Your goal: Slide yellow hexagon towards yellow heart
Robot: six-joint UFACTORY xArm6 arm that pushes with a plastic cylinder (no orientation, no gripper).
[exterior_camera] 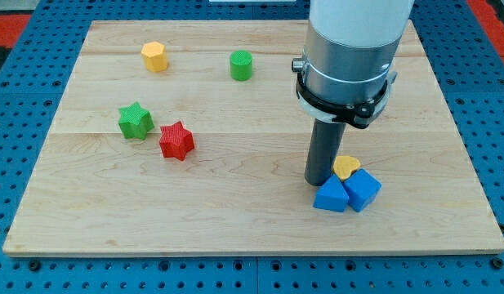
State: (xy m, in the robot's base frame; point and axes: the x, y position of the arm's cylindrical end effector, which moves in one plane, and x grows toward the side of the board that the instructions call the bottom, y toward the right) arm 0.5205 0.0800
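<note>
The yellow hexagon [154, 56] sits near the view's top left of the wooden board [235, 204]. The yellow heart [346, 166] lies at the lower right, partly hidden behind two blue blocks. My tip [318, 181] rests on the board just left of the yellow heart, touching or nearly touching it, and far from the yellow hexagon.
A blue triangular block [331, 196] and a blue cube [363, 189] sit right below the heart. A green cylinder [241, 64] stands at the top centre. A green star [136, 121] and a red star [176, 140] lie at the left.
</note>
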